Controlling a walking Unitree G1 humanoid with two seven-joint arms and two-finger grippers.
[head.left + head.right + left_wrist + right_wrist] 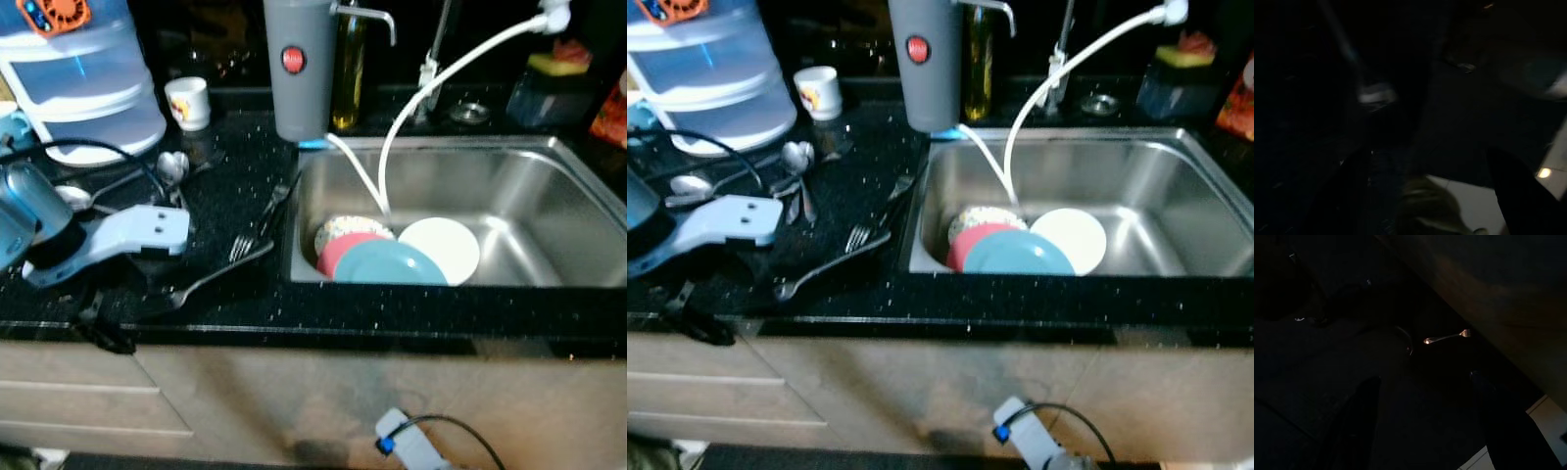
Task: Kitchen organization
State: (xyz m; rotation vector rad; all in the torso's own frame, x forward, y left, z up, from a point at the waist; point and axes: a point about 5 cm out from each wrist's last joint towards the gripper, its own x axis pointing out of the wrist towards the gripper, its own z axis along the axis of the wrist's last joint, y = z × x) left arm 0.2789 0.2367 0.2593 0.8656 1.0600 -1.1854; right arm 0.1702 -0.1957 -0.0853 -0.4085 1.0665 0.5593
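near the surface's front edge your open, empty left hand (1425,196) could knock the forks (220,269) off.

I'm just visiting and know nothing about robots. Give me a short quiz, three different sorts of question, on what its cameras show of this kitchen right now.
1. True or false: the blue plate lies inside the sink.
2. Multiple choice: the forks lie
A. in the sink
B. on the black counter, to the sink's left
C. on the floor
3. Fill in: the white mug stands beside a stack of clear plastic ______.

Key
1. True; it leans in front of the pink plate and the white plate.
2. B
3. containers
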